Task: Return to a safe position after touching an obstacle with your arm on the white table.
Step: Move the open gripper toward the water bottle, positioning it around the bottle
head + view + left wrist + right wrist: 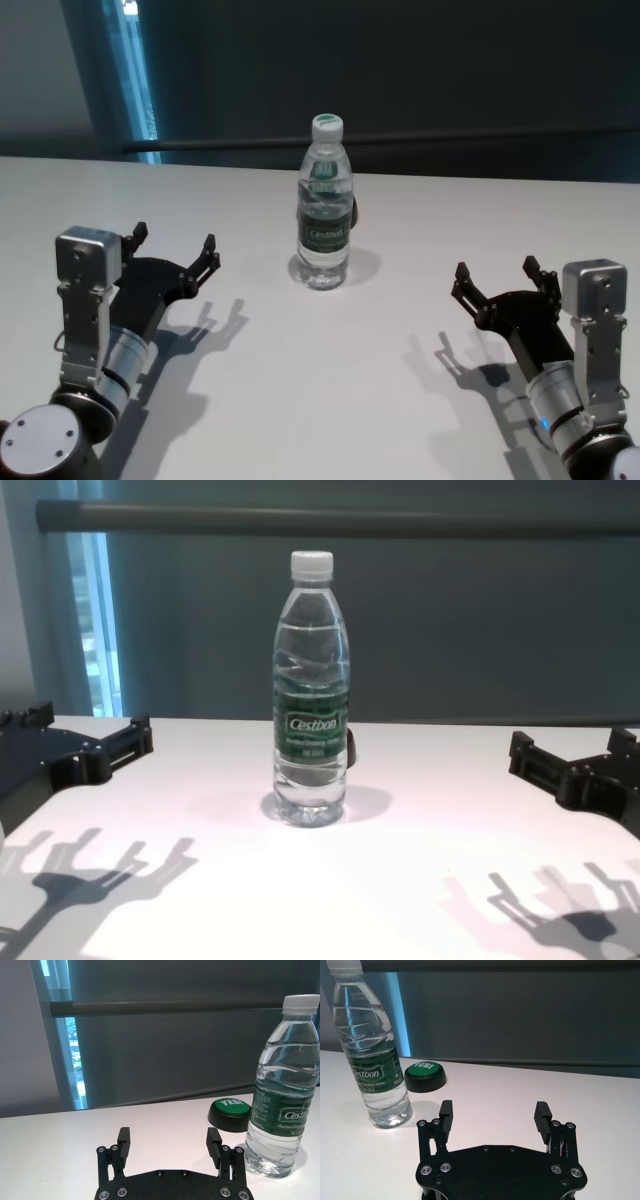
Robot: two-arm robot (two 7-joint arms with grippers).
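Note:
The obstacle, a clear water bottle (pixel 325 210) with a white cap and green label, stands upright at the middle of the white table (pixel 330 400). It also shows in the chest view as the bottle (pixel 312 700). My left gripper (pixel 175 240) hovers low to the bottle's left, open and empty, well apart from it. My right gripper (pixel 496 270) hovers to the bottle's right, also open and empty. From the left wrist, the bottle (pixel 285 1100) stands beyond and beside the left gripper (pixel 169 1136). From the right wrist, the bottle (pixel 370 1050) stands off to one side of the right gripper (pixel 494 1108).
A small black round button with a green top (pixel 230 1112) (pixel 425 1076) sits on the table just behind the bottle. A dark wall with a horizontal rail (pixel 330 518) rises past the table's far edge.

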